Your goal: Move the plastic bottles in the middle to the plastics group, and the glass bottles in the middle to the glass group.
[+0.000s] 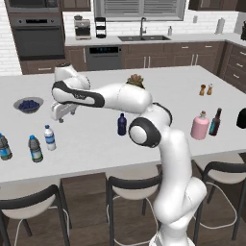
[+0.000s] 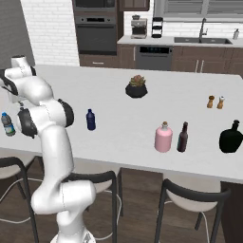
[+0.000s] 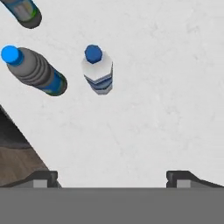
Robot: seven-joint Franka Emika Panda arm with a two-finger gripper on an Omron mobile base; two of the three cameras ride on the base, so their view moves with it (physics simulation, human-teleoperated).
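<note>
Bare counter [image 3: 166,109] beside clear bottle [image 3: 98,70]

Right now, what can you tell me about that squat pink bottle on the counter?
The pink bottle is squat and rounded, with a short narrow neck and a pale stopper. It looks like smooth tinted glass. It stands upright on the white counter near its front edge, close beside the slim dark bottle. Nothing grips it.

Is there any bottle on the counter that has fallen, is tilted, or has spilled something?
No. Nothing stands out: the clear bottle stands upright beside the two blue-capped bottles, the navy bottle is upright in the middle, and the pink bottle stands upright next to the dark brown bottle. No spill shows on the counter.
</note>
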